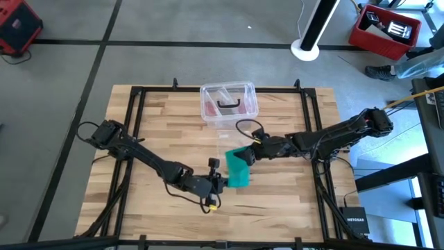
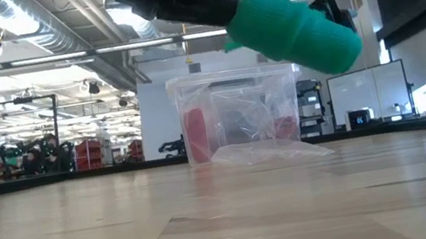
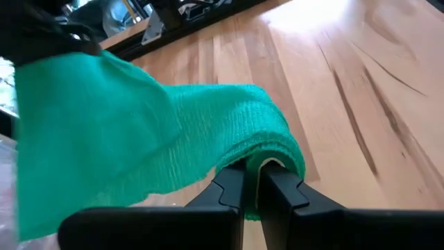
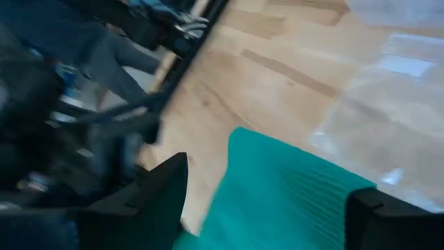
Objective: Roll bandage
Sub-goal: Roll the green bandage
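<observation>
The teal-green bandage (image 1: 239,170) hangs in the air between my two grippers, above the table's middle. Its rolled end (image 3: 274,142) is at my left gripper (image 3: 253,182), which is shut on it. A flat band (image 3: 90,139) runs from the roll toward my right gripper (image 1: 244,157). In the right wrist view that gripper (image 4: 269,182) is open, with one finger on each side of the band (image 4: 284,194). In the low view the roll (image 2: 294,28) is well clear of the tabletop. My left gripper pinches the bandage's rolled end (image 3: 267,165) between its two fingertips, and the cloth curls over and around them. The fingers come from the table's left, slanting down. The roll is lifted clear of the table. Whether my right gripper's open fingers touch the band, I cannot tell.
A clear plastic box (image 1: 229,101) with pinkish contents stands behind the grippers, toward the table's far edge. A clear plastic wrapper (image 2: 271,151) lies flat in front of it. A black frame (image 1: 139,94) runs around the wooden tabletop.
</observation>
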`<state>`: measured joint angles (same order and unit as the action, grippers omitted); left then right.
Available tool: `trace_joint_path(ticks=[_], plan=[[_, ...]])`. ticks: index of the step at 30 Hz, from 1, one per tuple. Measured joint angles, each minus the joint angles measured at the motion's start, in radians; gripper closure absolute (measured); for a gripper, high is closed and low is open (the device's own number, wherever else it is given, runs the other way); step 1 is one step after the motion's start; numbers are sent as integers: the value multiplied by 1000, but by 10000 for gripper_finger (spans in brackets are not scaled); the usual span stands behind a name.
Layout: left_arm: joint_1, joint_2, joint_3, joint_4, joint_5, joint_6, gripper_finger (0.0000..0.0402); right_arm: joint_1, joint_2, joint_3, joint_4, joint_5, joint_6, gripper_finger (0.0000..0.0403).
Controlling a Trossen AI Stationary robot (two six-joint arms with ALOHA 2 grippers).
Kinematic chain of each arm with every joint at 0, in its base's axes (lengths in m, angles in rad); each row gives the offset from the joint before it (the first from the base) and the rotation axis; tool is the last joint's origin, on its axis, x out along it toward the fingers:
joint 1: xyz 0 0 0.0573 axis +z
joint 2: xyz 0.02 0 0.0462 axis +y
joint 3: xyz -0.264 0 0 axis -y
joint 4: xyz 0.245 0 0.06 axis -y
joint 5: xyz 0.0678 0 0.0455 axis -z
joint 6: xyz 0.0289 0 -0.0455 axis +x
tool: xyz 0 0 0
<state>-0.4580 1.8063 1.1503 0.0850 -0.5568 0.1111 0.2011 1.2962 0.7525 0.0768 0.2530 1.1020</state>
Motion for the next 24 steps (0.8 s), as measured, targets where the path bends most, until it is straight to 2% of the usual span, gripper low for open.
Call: trace_joint_path(ticks=[4, 7, 11, 13, 16, 21, 24], plan=[[0, 0, 0, -19, 0, -24, 386, -22, -18, 45, 14, -88, 43, 145], [2, 0, 0, -24, 0, -36, 386, -21, -19, 73, 14, -151, 9, 145], [2, 0, 0, -22, 0, -38, 386, -39, -19, 80, -61, -116, -80, 145], [2, 0, 0, -21, 0, -50, 386, -77, -18, 80, -174, -113, -32, 145], [2, 4, 0, -25, 19, -96, 386, -115, -18, 79, -320, -124, 121, 145], [2, 37, 0, -34, 32, -181, 386, -123, -18, 79, -342, -169, 134, 145], [2, 52, 0, -12, 91, -245, 386, -126, -18, 79, -367, -170, 85, 145]])
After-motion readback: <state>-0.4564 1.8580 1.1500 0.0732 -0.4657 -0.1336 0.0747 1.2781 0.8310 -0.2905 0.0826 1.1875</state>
